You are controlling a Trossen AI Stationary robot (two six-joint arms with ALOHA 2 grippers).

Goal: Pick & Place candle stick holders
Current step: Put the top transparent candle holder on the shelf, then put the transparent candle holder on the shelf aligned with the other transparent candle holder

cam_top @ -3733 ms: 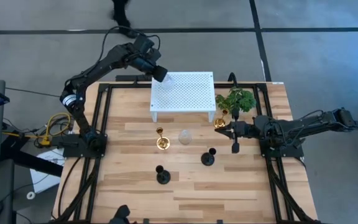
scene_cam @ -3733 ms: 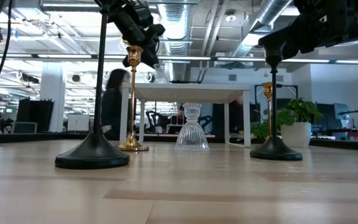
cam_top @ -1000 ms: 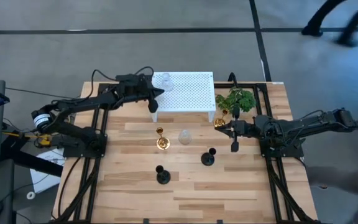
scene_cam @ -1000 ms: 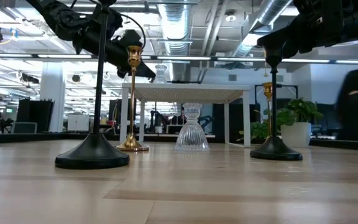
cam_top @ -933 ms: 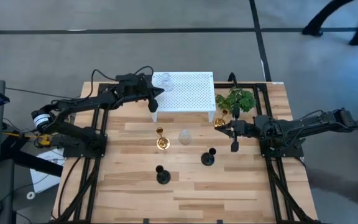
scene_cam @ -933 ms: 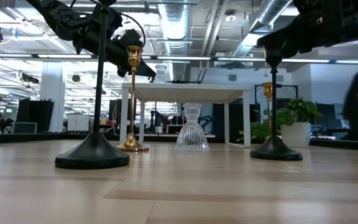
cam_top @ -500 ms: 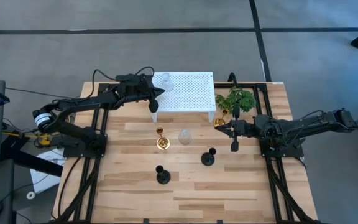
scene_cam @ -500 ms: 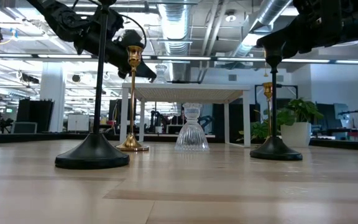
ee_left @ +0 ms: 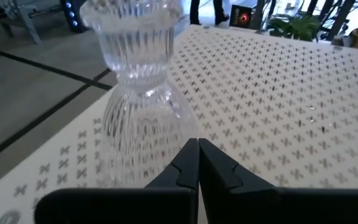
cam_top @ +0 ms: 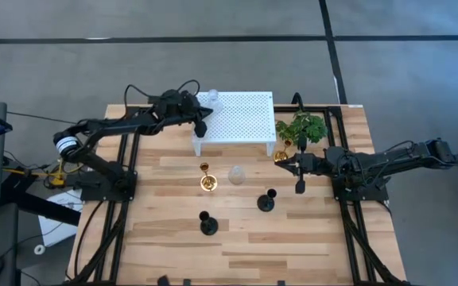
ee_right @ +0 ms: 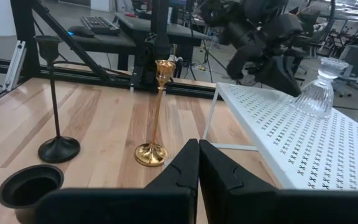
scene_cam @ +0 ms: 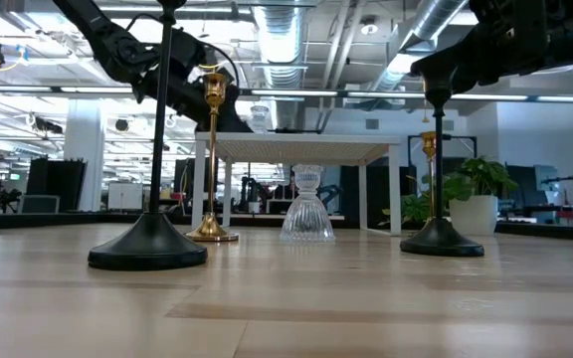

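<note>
A clear glass candle stick holder (ee_left: pixel 140 81) stands upright on the far left corner of the white rack (cam_top: pixel 241 119). My left gripper (cam_top: pixel 203 112) is shut and level, its tips right beside that holder's foot. On the table stand a gold holder (cam_top: pixel 207 179), a clear glass one (cam_top: pixel 235 175), two black ones (cam_top: pixel 266 201) (cam_top: pixel 207 225), and another gold one (cam_top: pixel 281 156) by the plant. My right gripper (ee_right: pixel 197 148) is shut and hangs at the table's right, beside that gold holder. My left gripper comes in level from the table's left side. Its shut fingertips (ee_left: pixel 190 149) lie against the edge of the glass holder's flared foot (ee_left: pixel 166 140) in the left wrist view. Whether they touch it I cannot tell. The holder stands upright on the rack.
A green leafy plant (cam_top: pixel 302 127) stands at the far right, next to the rack's right legs. Black frame rails (cam_top: pixel 126 151) run along the table's left and right sides. Bare wood (cam_top: pixel 293 246) lies toward the near edge.
My left arm has come down. It has brought its shut gripper closer to the glass holder on the rack. The holder has moved a little toward the rack's far edge, and the right arm has kept still.
</note>
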